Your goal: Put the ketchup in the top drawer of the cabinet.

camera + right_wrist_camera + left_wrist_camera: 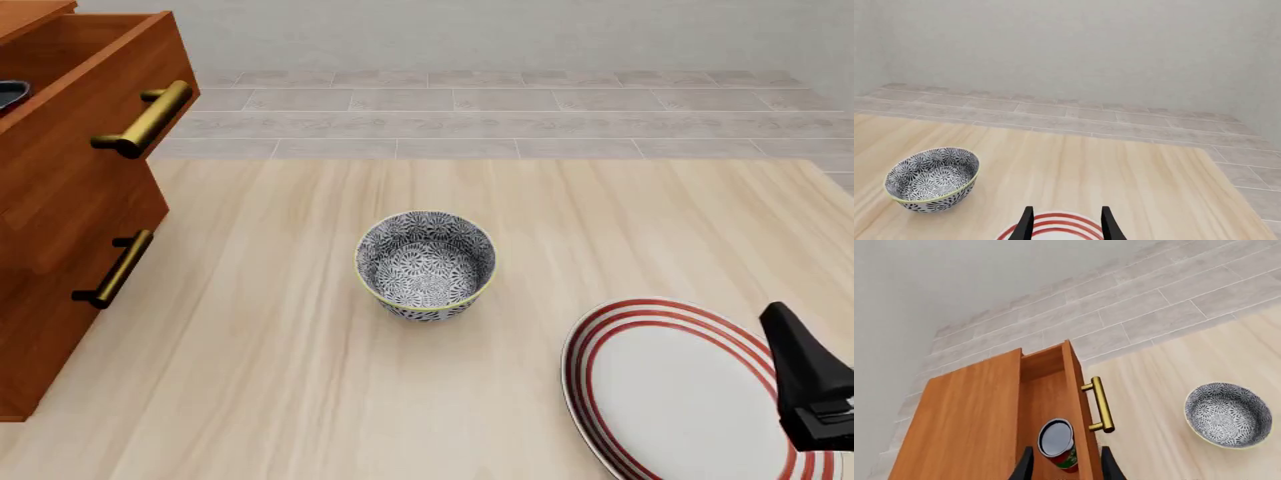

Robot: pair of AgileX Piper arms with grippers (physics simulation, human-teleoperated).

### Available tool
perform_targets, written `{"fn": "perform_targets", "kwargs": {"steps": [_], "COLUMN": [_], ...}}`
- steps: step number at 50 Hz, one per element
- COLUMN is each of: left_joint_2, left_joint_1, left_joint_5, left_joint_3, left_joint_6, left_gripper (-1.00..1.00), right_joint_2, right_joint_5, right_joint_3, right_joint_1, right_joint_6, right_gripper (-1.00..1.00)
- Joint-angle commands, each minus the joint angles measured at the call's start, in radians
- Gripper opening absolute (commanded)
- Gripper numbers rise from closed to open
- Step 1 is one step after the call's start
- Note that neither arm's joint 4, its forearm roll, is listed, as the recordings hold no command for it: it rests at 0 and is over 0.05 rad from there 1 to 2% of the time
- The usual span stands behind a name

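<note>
1. Left wrist view: our left gripper (1066,467) shows only two dark fingertips, spread apart with nothing between them touching, so the jaws are released.
2. Just beyond those tips, centred in the gap, the ketchup (1057,443) stands upright inside the open top drawer (1049,400): dark shiny metal lid, red label with a green band. It is free of both fingers.
3. Only this view shows the can properly. In the front view we get just a dark sliver at the frame edge inside the drawer, and the left gripper is out of frame there.
4. The drawer is reddish-brown wood with smooth flat panels; its brass bar handle (1100,405) is a round rod on two posts, to the right-finger side of the jaws.
5. The cabinet (54,300) shows its stacked fronts only in the front view, with a lower drawer handle (115,269) beneath the pulled-out top one.
6. Right wrist view: the right gripper (1066,224) has its tips parted and empty, jaws released, hanging over the plate (1054,225), white with red concentric rings.
7. Further out, off the left-finger side of the right jaws, the bowl (933,179): round, grey floral pattern, pale yellow-green rim, empty.
8. The table (400,400) is light wood grain; grey tiled floor lies beyond.
</note>
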Motion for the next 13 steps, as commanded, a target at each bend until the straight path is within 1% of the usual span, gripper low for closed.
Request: {"fn": "perform_targets", "kwargs": {"steps": [1,3,5,7,9,10,12,13], "left_joint_2": [-0.083,-0.134,-0.169,-0.191,-0.206,-0.218,-0.253,-0.27], "left_joint_1": [-0.036,-0.055,-0.097,-0.149,-0.198,-0.213,-0.25,-0.264], "left_joint_5": [0.037,0.037,0.057,0.095,0.123,0.127,0.108,0.096], "left_joint_3": [-0.047,-0.057,-0.081,-0.13,-0.194,-0.202,-0.155,-0.123], "left_joint_6": [0.054,0.093,0.09,0.042,-0.049,-0.08,-0.081,-0.099], "left_gripper": [1.0,1.0,1.0,1.0,1.0,1.0,1.0,1.0], "right_joint_2": [0.017,0.019,0.031,0.053,0.069,0.072,0.079,0.085], "right_joint_5": [-0.021,-0.024,-0.035,-0.054,-0.066,-0.067,-0.068,-0.071], "right_joint_3": [0.006,0.006,0.006,0.006,0.007,0.007,0.007,0.007], "right_joint_1": [0.001,0.001,0.001,0.0,-0.003,-0.006,-0.01,-0.012], "right_joint_6": [0.0,0.002,0.002,0.004,0.006,0.009,0.013,0.018], "right_gripper": [1.0,1.0,1.0,1.0,1.0,1.0,1.0,1.0]}}
